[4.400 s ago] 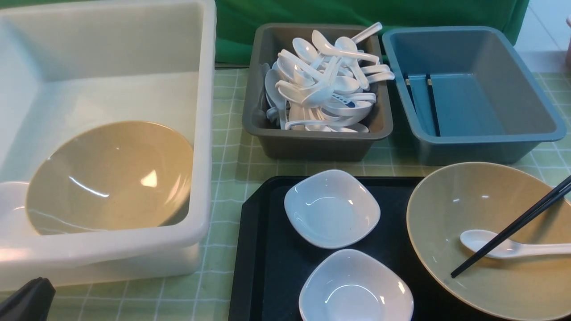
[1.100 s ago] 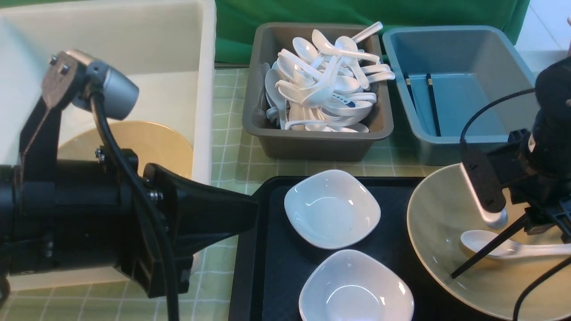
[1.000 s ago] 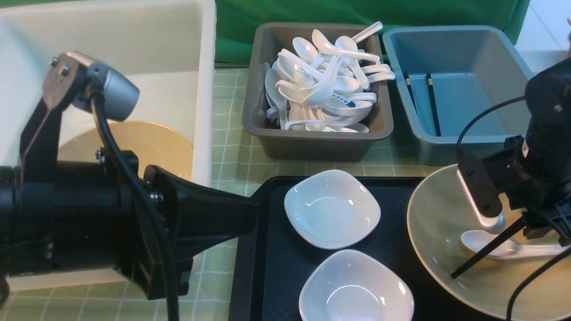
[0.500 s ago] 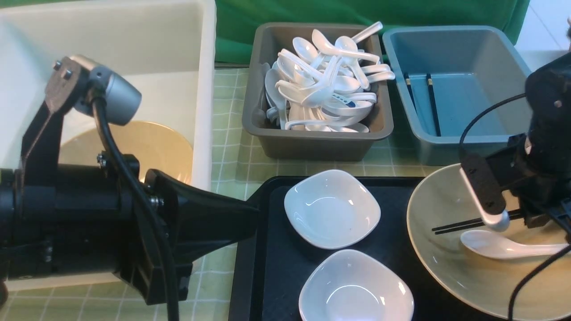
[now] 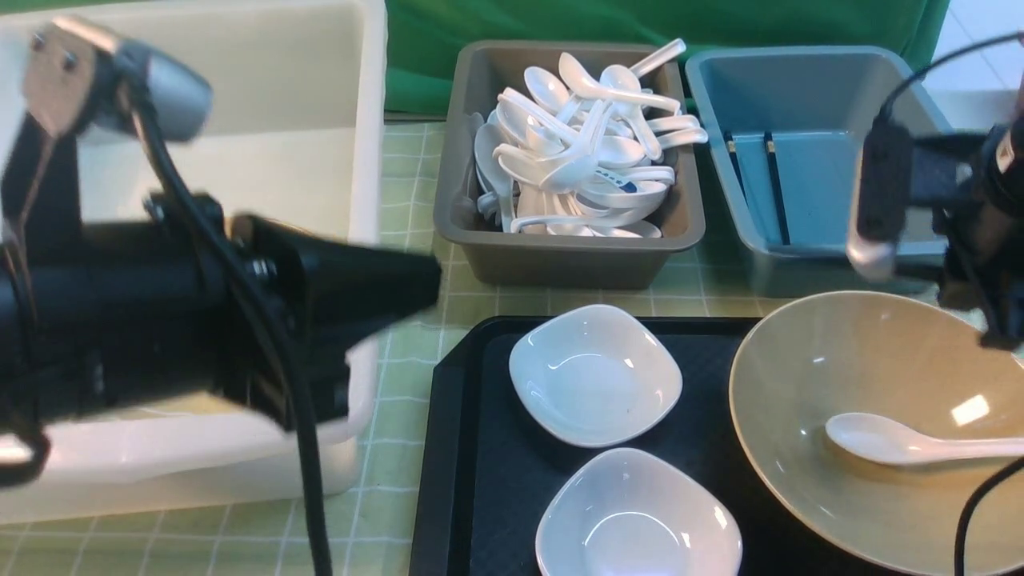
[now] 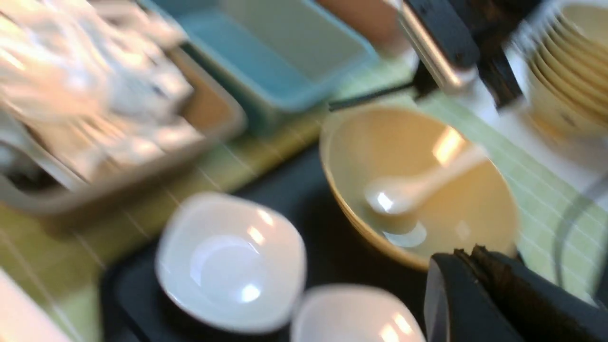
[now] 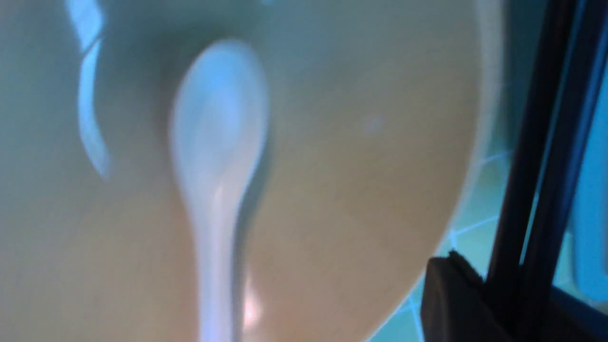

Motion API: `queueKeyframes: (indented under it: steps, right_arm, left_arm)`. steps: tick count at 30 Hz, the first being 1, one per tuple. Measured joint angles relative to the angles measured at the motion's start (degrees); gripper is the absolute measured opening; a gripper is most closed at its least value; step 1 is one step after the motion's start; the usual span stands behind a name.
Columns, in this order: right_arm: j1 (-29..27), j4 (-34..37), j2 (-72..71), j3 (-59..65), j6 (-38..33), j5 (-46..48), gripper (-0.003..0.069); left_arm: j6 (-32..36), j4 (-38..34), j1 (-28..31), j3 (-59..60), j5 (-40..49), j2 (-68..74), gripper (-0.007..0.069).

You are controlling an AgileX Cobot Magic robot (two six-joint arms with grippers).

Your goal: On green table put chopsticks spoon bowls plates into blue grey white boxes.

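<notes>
My right gripper [image 7: 513, 285] is shut on a pair of black chopsticks [image 7: 532, 166], held above the green table between the tan bowl [image 5: 800, 416] and the blue box [image 5: 840, 264]. The pair also shows as a dark line in the left wrist view, chopsticks [image 6: 370, 95]. A white spoon [image 5: 904, 444] lies in the tan bowl. Two white dishes [image 5: 596, 372] [image 5: 636, 520] sit on the black tray [image 5: 472, 448]. My left gripper [image 6: 468, 254] is shut and holds nothing, hovering by the white box [image 5: 368, 160], whose inside my left arm mostly hides.
The grey box [image 5: 568, 264] is heaped with white spoons. Two black chopsticks [image 5: 776, 188] lie in the blue box. A stack of tan bowls [image 6: 570, 71] stands beyond the right arm. A green backdrop rises behind the boxes.
My right gripper closed on the chopsticks, tipped them level and lifted them out of the tan bowl toward the blue box. The left arm rose and is blurred with motion.
</notes>
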Motion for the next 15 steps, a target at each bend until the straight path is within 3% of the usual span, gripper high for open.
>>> queueKeyframes:
  steps: [7, 15]
  right_arm:
    - [-5.0, 7.3, 6.1, -8.6, 26.5, -14.4, 0.0092]
    - [-11.7, 21.0, 20.4, -24.0, 36.6, -25.5, 0.0092]
  left_arm:
    - [2.6, -0.4, 0.0, 0.0, -3.9, 0.4, -0.0002]
    - [2.8, -0.4, 0.0, 0.0, -3.5, 0.4, -0.0002]
